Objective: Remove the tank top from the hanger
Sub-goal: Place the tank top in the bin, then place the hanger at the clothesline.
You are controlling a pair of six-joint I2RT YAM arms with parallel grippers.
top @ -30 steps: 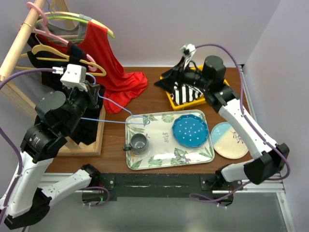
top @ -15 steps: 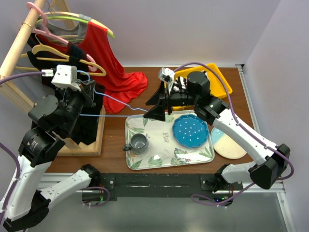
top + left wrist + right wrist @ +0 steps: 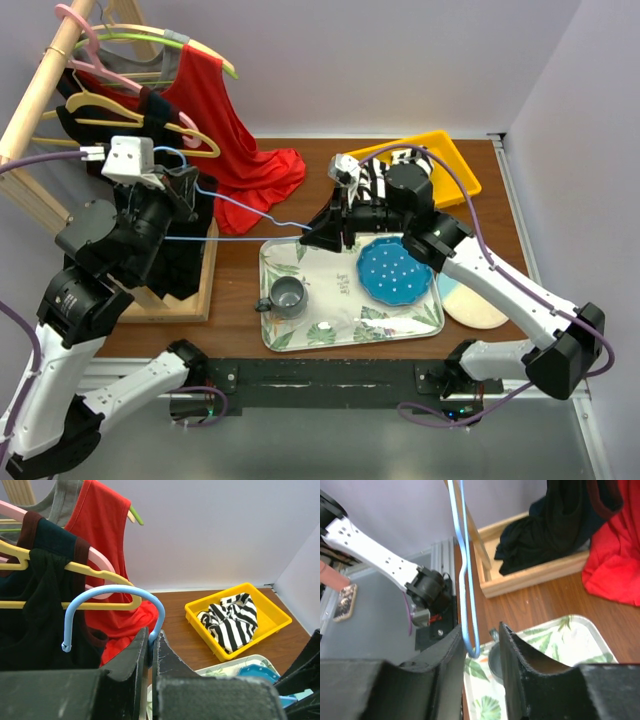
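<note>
Lilac walls back a brown counter (image 3: 238,290), with a wooden rack (image 3: 35,90) of hung clothes at its left end and a leaf-print tray (image 3: 345,300) near the arms. A second ago the right arm was reaching over the yellow bin (image 3: 455,165) at the far right. It has since swung across, and the right gripper (image 3: 318,235) now sits at the far tip of the blue hanger (image 3: 230,238). The striped tank top (image 3: 230,620) lies heaped in that bin, well apart from the bare hanger. The removal itself looks done, and what remains is probably dealing with the hanger.

Only the left wrist view shows the garment whole. It also shows the left gripper (image 3: 151,640), its jaws together on the base of the hook. Only the right wrist view shows the hanger's corner between the right jaws, which have narrowed but stand apart, not pinching the wire.
</note>
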